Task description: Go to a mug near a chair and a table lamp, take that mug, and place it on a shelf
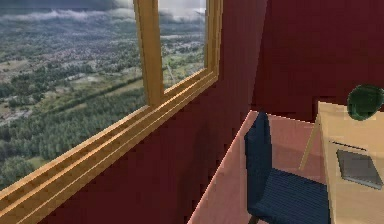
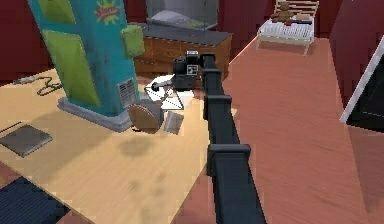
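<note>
A tan, rounded thing (image 2: 147, 117) lies on the light wooden table (image 2: 100, 170), at the foot of a tall teal box with green panels (image 2: 85, 55). White folded pieces (image 2: 165, 96) lie just beyond it near the table's edge. My arm (image 2: 225, 150) rises from the bottom edge, and the gripper (image 2: 183, 70) sits at its far end over that table corner. I cannot tell whether it holds anything. In the forward view a blue chair (image 1: 280, 185) stands against the same kind of table (image 1: 345, 130), which carries a dark green rounded thing (image 1: 366, 100).
A flat grey device (image 2: 25, 140) and a cable (image 2: 40, 86) lie on the table; another grey slab (image 1: 358, 166) shows ahead. A wooden dresser (image 2: 190, 45), a white slatted piece (image 2: 290, 25) and a dark doorway (image 2: 365, 90) border the open reddish floor (image 2: 290, 120). A large window (image 1: 100, 80) fills the red wall.
</note>
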Tool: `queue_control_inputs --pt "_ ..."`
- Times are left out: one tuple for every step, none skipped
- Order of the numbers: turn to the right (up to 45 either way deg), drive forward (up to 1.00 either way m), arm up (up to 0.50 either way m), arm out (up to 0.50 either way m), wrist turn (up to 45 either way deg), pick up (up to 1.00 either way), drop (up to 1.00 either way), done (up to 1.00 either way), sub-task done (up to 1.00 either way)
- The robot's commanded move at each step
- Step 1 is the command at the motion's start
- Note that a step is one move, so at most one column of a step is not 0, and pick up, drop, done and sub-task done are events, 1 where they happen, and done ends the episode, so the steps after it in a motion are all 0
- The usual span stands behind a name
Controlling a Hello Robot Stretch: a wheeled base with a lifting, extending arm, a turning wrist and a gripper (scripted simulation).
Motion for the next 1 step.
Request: queue_control_inputs --pt "0.0 0.00 0.06 0.00 0.0 0.00 0.00 0.00 0.00"
